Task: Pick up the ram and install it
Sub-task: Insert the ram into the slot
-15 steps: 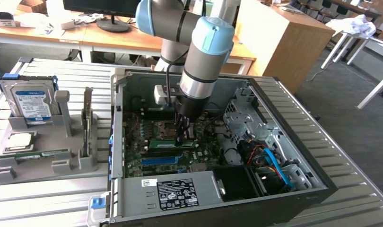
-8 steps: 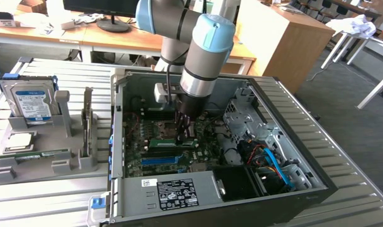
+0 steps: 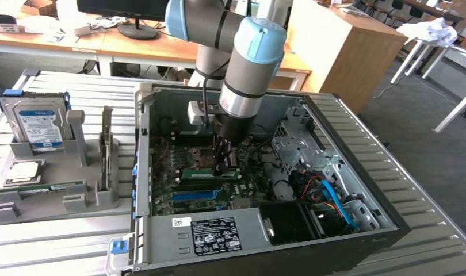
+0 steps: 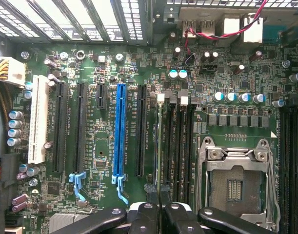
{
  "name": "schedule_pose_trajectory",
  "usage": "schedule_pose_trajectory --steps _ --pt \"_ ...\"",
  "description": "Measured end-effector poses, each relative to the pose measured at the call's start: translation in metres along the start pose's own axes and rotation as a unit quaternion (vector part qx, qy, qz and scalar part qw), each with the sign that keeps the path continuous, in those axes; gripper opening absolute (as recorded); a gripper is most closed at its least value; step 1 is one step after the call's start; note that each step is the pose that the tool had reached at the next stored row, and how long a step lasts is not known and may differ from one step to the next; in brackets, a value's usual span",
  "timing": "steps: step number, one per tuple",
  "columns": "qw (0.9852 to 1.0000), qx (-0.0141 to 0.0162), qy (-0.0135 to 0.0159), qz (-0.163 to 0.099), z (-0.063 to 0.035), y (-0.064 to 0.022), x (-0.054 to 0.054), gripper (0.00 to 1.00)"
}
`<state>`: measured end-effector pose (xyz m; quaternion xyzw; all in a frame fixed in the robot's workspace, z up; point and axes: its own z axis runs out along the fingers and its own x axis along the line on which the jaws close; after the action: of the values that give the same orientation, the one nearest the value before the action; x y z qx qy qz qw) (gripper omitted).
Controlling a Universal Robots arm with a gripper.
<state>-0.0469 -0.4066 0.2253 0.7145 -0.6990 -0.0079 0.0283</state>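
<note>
I see the ram [image 3: 210,172], a thin green stick, standing on edge in a motherboard [image 4: 153,87] slot [image 4: 161,146] inside the open case [image 3: 356,167]

Green ram [image 3: 210,173], black slot [image 4: 120,129]

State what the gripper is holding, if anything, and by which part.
The gripper appears shut on the ram, pinching its upper long edge, with the stick standing on edge at a memory slot of the motherboard.
</note>
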Motion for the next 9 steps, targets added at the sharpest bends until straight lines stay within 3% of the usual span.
schedule_pose_trajectory --steps 9 --pt "1.0000 -0.0001 0.0002 0.001 0.0009 -0.0001 0.0000 0.13"
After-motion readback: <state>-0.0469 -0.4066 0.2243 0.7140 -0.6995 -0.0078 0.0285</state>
